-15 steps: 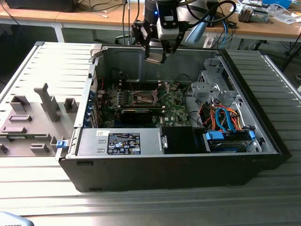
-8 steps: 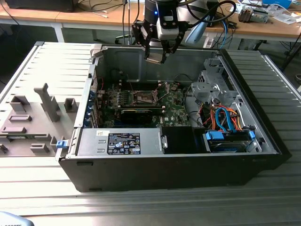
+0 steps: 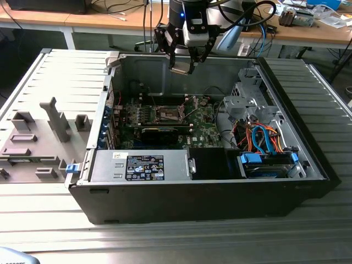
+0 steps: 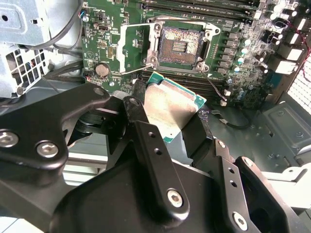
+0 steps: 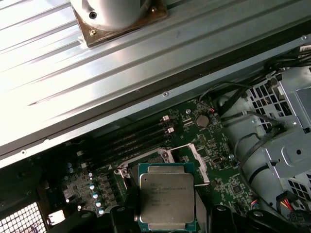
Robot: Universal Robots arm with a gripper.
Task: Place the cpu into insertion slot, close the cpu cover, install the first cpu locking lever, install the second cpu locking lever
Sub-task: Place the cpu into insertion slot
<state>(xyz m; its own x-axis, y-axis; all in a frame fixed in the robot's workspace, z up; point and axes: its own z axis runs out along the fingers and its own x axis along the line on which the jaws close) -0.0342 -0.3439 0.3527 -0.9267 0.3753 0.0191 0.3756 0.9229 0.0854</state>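
Jaws clamped on the cpu [image 4: 172,109], fingers [image 4: 146,128] pinching it by two opposite edges

Room-wise: gripper [image 3: 182,65] hangs in open air just inside the far wall of the open pc case [image 3: 220,192], well clear of the mobo [image 3: 203,129]. Insertion slot [image 4: 181,46] is bare w/ dark contacts showing. It's boxed in tho: ram slots [image 4: 204,6] on one side, black card [image 3: 159,133] on the near side in the exterior view, drive cage [image 3: 245,104] + cable mess [image 3: 261,137] off to the exterior view's right.

cpu cover [image 4: 121,46] is flipped open just beside the slot, so nothing's over it.

cpu itself: grey metal top facing the wrist cams, green edge round it, looks a bit tilted.

Arm comes straight down from above, gripper pointing down into the case
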